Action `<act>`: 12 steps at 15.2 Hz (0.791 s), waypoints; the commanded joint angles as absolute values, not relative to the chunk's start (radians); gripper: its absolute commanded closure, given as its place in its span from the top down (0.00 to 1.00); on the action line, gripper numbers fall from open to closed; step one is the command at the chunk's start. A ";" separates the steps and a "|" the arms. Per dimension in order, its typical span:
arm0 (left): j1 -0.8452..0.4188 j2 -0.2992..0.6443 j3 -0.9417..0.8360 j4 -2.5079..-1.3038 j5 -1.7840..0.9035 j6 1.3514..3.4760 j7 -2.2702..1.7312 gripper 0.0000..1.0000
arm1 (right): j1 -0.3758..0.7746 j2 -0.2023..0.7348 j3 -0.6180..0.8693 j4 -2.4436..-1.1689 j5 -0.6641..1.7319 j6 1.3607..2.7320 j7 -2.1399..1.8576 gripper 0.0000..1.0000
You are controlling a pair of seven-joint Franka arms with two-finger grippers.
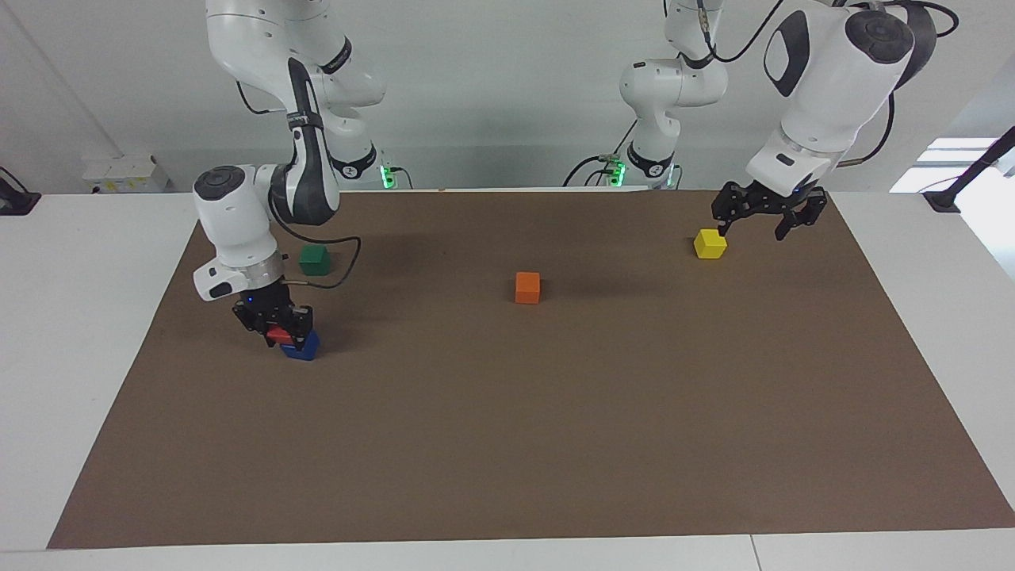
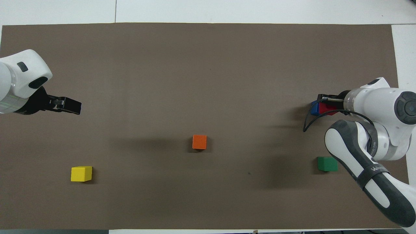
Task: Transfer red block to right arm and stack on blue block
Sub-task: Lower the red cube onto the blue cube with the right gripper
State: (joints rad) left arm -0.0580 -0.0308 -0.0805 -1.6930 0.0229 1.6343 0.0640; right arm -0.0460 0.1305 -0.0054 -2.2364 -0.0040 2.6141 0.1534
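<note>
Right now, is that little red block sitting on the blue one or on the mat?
On the blue block: the red block sits atop it, between the right end effector fingers.

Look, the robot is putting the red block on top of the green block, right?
Not quite. The right end effector holds the red block on top of the blue block, as the facing view shows. The green block sits alone, nearer to the robots.

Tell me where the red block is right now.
The red block sits on the blue block, gripped by the right tool, at the right arm's end of the table, farther from the robots than the green block.
</note>
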 commanded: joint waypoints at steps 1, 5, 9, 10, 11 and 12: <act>-0.054 -0.034 -0.072 -1.673 0.026 1.614 0.077 1.00 | -0.055 0.130 0.002 -2.250 -0.028 2.622 0.186 0.00; -0.038 -0.034 -0.051 -1.672 0.026 1.605 0.080 1.00 | -0.052 0.130 0.002 -2.250 -0.028 2.619 0.186 0.00; -0.035 -0.037 -0.057 -1.684 0.026 1.611 0.081 1.00 | -0.052 0.129 0.002 -2.249 -0.028 2.619 0.186 0.00; -0.029 -0.038 -0.058 -1.687 0.026 1.612 0.080 1.00 | -0.054 0.130 0.002 -2.249 -0.028 2.619 0.186 0.02; -0.026 -0.041 -0.058 -1.687 0.026 1.612 0.080 1.00 | -0.054 0.130 0.002 -2.249 -0.028 2.619 0.186 0.14; -0.026 -0.041 -0.057 -1.687 0.026 1.612 0.077 1.00 | -0.054 0.130 0.002 -2.249 -0.028 2.619 0.187 0.35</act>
State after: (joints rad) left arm -0.0345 -0.0297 -0.0543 -1.6774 0.0235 1.6195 0.0717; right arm -0.0460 0.1305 -0.0053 -2.2364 -0.0040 2.6140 0.1534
